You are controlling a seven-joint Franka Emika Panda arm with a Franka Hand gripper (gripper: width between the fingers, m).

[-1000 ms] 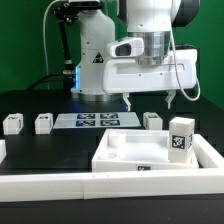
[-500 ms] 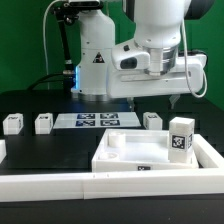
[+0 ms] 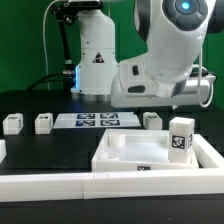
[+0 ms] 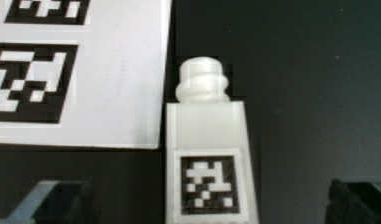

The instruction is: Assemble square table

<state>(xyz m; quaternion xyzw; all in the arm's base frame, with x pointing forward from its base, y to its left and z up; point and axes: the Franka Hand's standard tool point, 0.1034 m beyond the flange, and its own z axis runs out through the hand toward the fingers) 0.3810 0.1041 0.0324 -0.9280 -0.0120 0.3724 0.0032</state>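
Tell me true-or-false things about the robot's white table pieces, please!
1. The gripper is open and holds nothing. True.
2. One chunky white plastic leg stands upright on the large flat white square top. True.
3. All four legs are on the top. False: three loose legs sit on the black table.
4. The flat marker board is red. False: it is white with black-and-white tags.

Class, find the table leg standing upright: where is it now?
In the exterior view the upright leg stands on the exterior view's right, at the near corner of the square top.
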